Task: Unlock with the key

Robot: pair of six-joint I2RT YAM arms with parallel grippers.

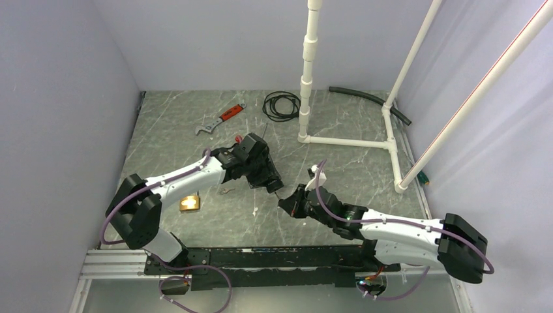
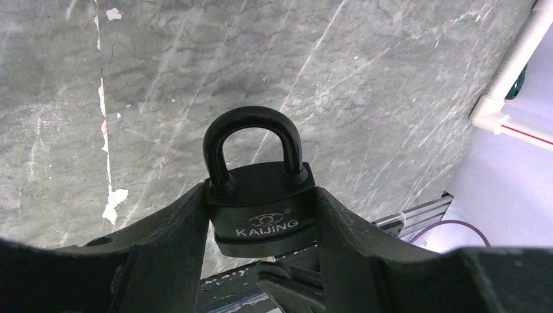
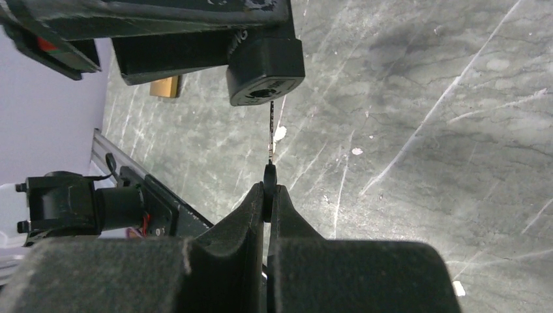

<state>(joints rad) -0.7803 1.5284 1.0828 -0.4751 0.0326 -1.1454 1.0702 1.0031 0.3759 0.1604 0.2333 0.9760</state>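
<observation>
Your left gripper (image 2: 259,195) clamps the black KAIJING padlock (image 2: 261,218) by its body, with the shackle pointing away over the grey marble table (image 2: 391,98). Your right gripper (image 3: 269,195) is pinched on the thin metal key (image 3: 269,175), whose blade tip is just short of the keyhole in the padlock's base.

Sitting gripped in the left gripper (image 2: 261,195), raised off the table: black padlock (image 2: 261,212) marked KAIJING, shackle shut. Just short of its bottom keyhole, tip-first: thin key (image 3: 270,137), pinched edge-on in the right gripper (image 3: 267,192).
</observation>
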